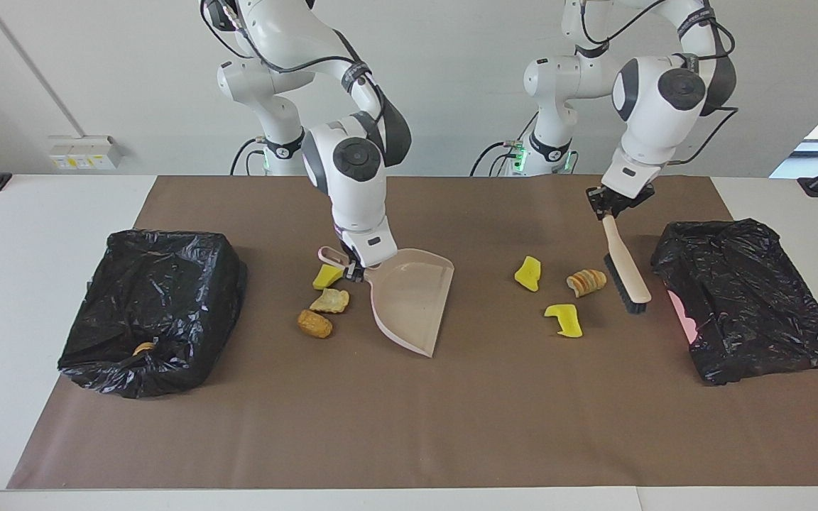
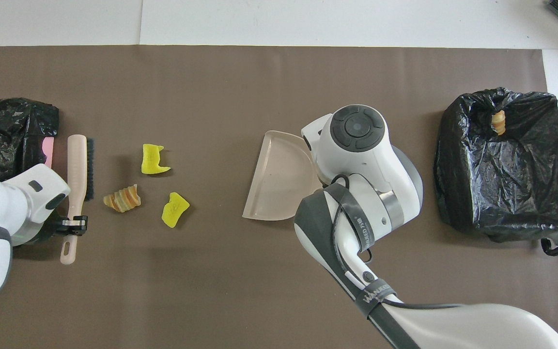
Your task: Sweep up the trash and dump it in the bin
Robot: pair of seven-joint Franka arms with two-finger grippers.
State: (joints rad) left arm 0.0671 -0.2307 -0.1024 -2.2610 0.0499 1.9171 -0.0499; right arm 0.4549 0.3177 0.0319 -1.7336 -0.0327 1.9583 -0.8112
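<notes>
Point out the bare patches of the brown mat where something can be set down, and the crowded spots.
Free: the strip of mat along the edge farthest from the robots, and the stretch between the dustpan and the yellow chunk. Crowded: the scraps by the brush, and the brown lump and its neighbours beside the dustpan.

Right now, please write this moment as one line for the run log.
left gripper: shut on brush, beside striped lump | right gripper: shut on dustpan handle | trash: none in dustpan
</notes>
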